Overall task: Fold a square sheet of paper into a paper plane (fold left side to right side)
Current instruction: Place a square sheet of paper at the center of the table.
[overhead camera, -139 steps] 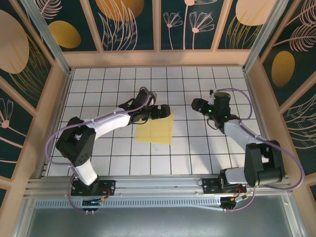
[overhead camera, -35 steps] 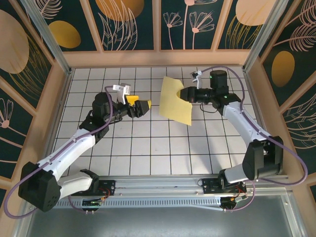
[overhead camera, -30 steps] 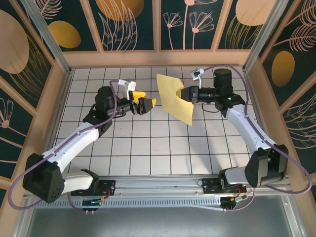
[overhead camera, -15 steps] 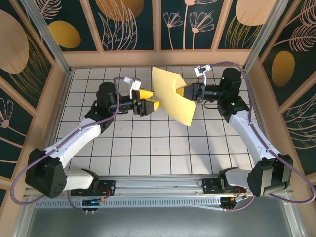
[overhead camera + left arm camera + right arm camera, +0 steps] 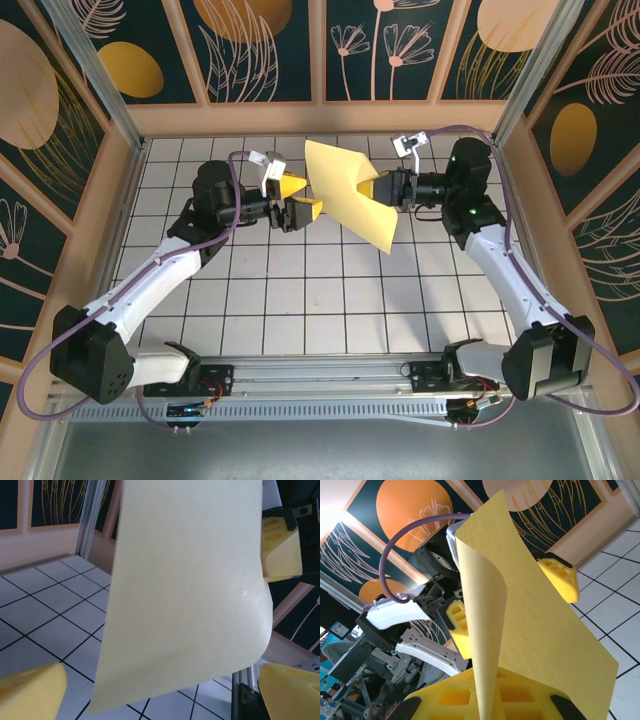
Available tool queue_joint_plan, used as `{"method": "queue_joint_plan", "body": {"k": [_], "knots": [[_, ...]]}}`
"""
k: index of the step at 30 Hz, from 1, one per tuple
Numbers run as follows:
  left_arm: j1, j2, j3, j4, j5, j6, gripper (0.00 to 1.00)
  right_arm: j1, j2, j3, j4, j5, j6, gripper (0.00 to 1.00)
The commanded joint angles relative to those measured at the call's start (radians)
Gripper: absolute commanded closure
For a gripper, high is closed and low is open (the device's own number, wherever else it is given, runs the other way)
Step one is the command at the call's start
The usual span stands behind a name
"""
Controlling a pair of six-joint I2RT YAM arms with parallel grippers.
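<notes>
My right gripper (image 5: 376,187) pinches the square sheet of paper (image 5: 345,200) aloft in mid-air. My left gripper (image 5: 302,197), fingers wide, has moved up to its free edge (a handover looks near; no fold yet).

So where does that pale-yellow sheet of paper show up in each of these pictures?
Top external: the pale-yellow square sheet of paper is held up in the air, upper middle.
Left wrist: the sheet hangs across the centre, very close.
Right wrist: the sheet rises curled from the bottom edge.
Shared landmark: the white grid-tiled table behind it.
</notes>
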Motion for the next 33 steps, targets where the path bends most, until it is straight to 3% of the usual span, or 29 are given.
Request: {"method": "queue_joint_plan", "body": {"k": [1,8,12,14,17,19,22,23,33], "knots": [[-0.004,-0.015,0.043,0.002,0.033,0.033,0.02,-0.003,-0.054,0.010,0.021,-0.047,0.002,0.91],[-0.004,0.006,0.091,-0.046,0.103,0.050,0.04,0.001,-0.075,-0.035,0.115,-0.062,0.069,0.91],[-0.004,0.013,0.099,-0.042,0.144,0.042,0.14,0.002,-0.064,-0.045,0.141,-0.053,0.082,0.91],[-0.006,0.017,0.100,-0.039,0.161,0.038,0.23,0.003,-0.054,-0.045,0.136,-0.042,0.074,0.91],[-0.004,0.016,0.099,-0.047,0.166,0.041,0.47,0.000,-0.038,-0.026,0.069,-0.011,0.017,0.91],[-0.004,0.011,0.093,-0.055,0.154,0.048,0.70,0.000,-0.029,0.003,-0.049,0.026,-0.073,0.91],[-0.004,0.002,0.081,-0.065,0.122,0.053,0.94,-0.001,-0.013,0.049,-0.209,0.092,-0.195,0.88],[-0.004,-0.001,0.075,-0.067,0.109,0.053,0.98,-0.002,-0.011,0.057,-0.242,0.111,-0.221,0.86],[-0.004,0.043,-0.025,-0.126,-0.062,-0.065,1.00,-0.037,-0.013,0.053,-0.389,0.449,-0.332,0.46]]}}
